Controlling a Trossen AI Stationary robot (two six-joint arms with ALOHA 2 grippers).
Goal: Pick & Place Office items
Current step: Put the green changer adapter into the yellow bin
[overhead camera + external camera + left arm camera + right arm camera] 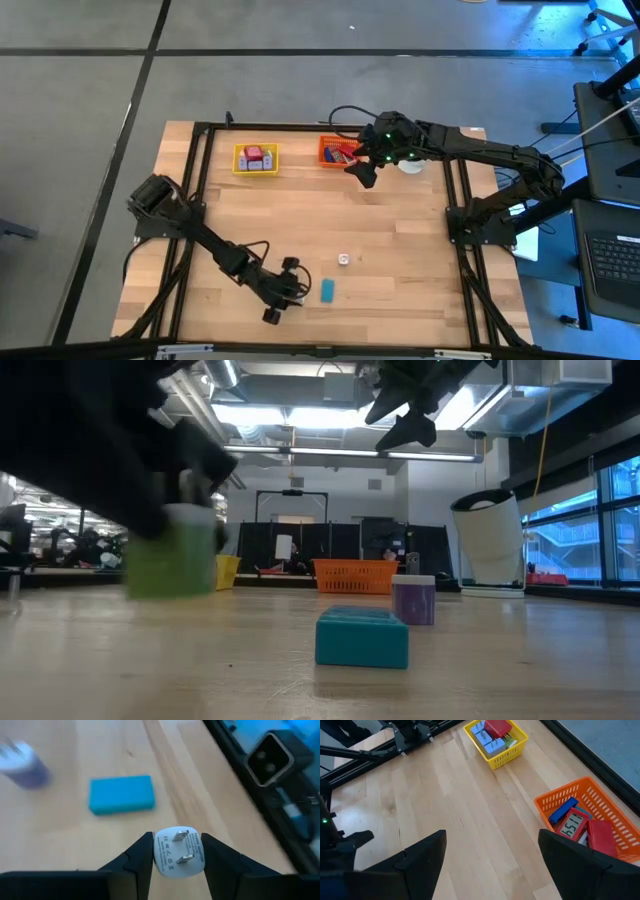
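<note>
Left gripper: you see it low at the table's near edge, jaws clamped on a white plug adapter, two metal prongs facing the wrist camera.
Right gripper: you see it raised above the far side of the table, close to the orange tray; jaws spread wide, nothing between them.
Teal block: flat rectangular slab, matte, rounded corners; lies just beside the left gripper, apart from it.
Lilac cube: small, pale, white top; stands alone mid-table, near the teal block, not touching.
Yellow tray: latticed plastic, far side; holds red and blue pieces.
Orange tray contents: a red clock with a digit display, a blue bar, a red block.
White container: round, partly hidden under the right arm.
Table: pale wood planks, smooth, framed by black rails.
Open room: you have bare wood across the middle between trays and the loose pieces; the near rail runs close by the left gripper.
</note>
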